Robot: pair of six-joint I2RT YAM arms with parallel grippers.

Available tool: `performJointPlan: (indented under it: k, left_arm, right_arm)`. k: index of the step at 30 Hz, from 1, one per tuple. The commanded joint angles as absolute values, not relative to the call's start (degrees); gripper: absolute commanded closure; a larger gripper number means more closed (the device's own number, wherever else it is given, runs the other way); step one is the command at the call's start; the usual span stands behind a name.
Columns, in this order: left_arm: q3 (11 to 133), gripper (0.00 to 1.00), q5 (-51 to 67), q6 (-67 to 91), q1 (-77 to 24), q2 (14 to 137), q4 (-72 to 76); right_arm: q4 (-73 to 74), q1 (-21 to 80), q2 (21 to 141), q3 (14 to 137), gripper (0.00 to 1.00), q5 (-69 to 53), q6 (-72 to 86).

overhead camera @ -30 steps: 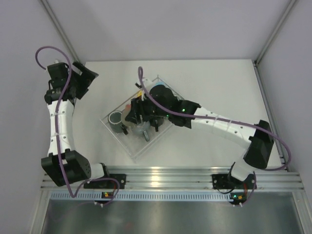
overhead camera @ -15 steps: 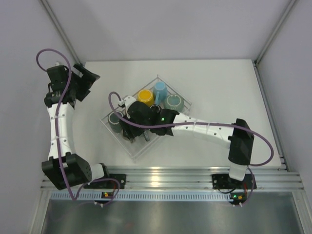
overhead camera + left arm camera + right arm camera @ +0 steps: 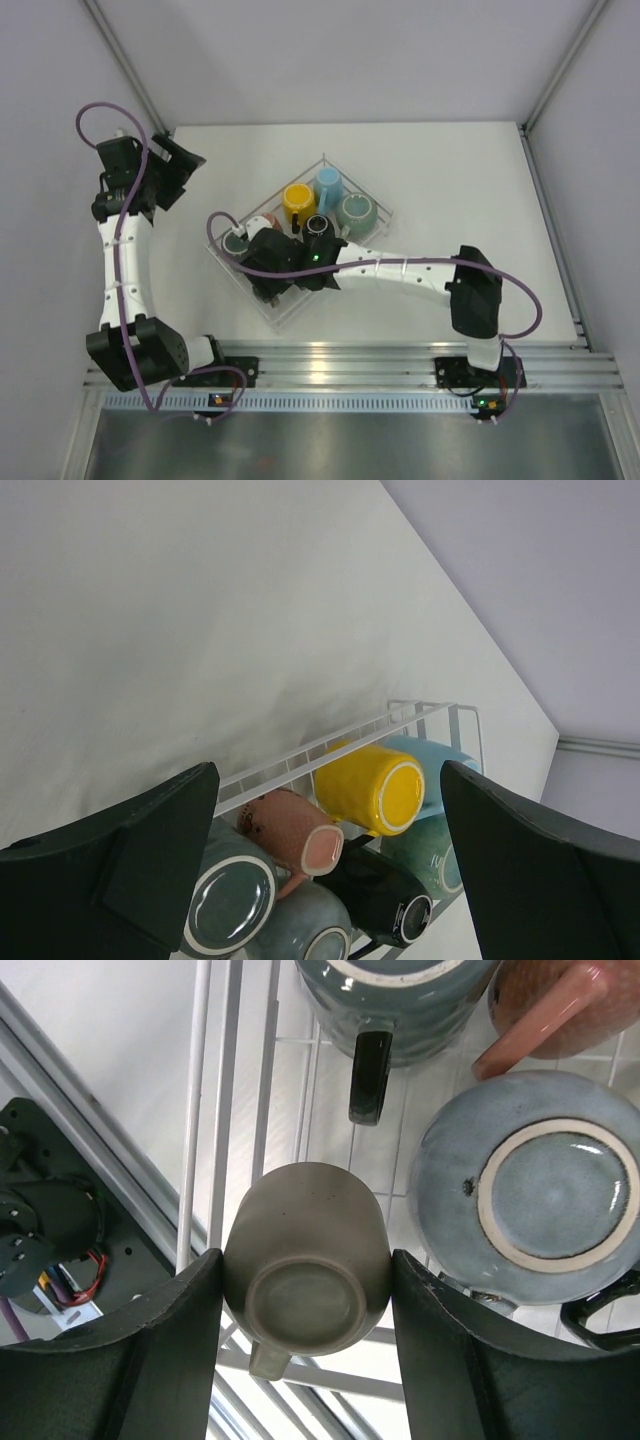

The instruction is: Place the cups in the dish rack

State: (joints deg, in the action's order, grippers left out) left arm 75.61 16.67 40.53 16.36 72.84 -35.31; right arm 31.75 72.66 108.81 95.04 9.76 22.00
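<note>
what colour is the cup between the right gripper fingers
Olive cup, clearest in right wrist view.

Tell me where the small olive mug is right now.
In the right wrist view, the small olive mug is upside down in the right claw's grip, at the dish rack's edge, with the upturned grey-blue mug beside it.

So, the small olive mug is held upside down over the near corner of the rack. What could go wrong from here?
1. The small olive ceramic mug in the right pincer hangs beside the outer rail of the clear ribbed dish rack. Set down there, it may catch the rail and tip over.
2. One finger is close to the upturned blue-grey glazed mug, so opening wider may nudge it.
</note>
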Motion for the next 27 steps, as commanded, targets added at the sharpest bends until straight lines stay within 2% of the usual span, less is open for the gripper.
performJointPlan:
  k: [1, 14, 22, 23, 27]
  left_arm:
    - [75.4, 0.02, 16.9, 39.8, 16.8, 70.9, -33.9]
    - [74.8, 0.02, 17.3, 40.4, 16.8, 70.8, -33.3]
    - [74.7, 0.02, 17.7, 41.1, 16.8, 70.9, -32.7]
    - [74.6, 0.02, 17.7, 41.2, 16.8, 70.9, -32.6]
    - [74.8, 0.02, 17.8, 41.4, 16.8, 71.3, -32.3]
  right_arm:
    - [32.3, 74.2, 109.5, 99.0, 1.0, 12.3, 23.3]
    - [33.4, 74.7, 112.3, 98.1, 1.0, 14.5, 25.2]
    - [33.7, 75.0, 113.5, 98.0, 0.82, 15.4, 25.5]
    - [33.7, 75.0, 113.5, 98.0, 0.74, 15.4, 25.5]
    - [34.1, 75.1, 113.5, 98.0, 0.61, 16.0, 25.4]
